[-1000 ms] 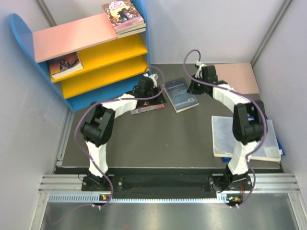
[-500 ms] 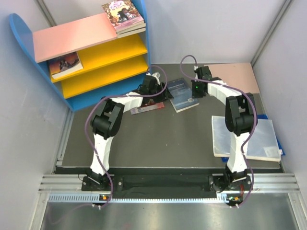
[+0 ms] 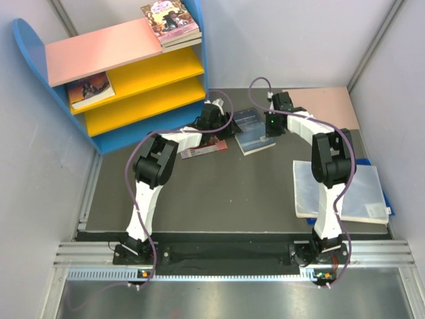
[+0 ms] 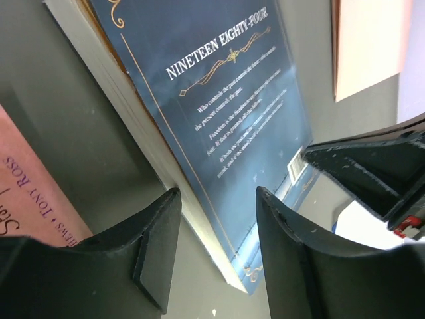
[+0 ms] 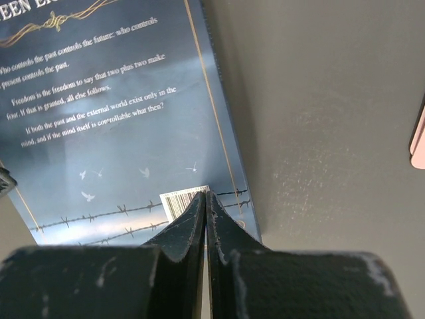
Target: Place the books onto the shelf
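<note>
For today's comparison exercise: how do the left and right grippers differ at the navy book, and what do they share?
The left gripper has open jaws, over the page edge of the navy book; the right gripper is shut, at its barcode. Both point down at that book.

Left tool [image 4: 218, 219] and right tool [image 5: 206, 199] flank the navy book [image 3: 251, 131], red-white book [image 3: 202, 150] seemingly crowding its left; nearer table [image 3: 219, 193] open.
</note>
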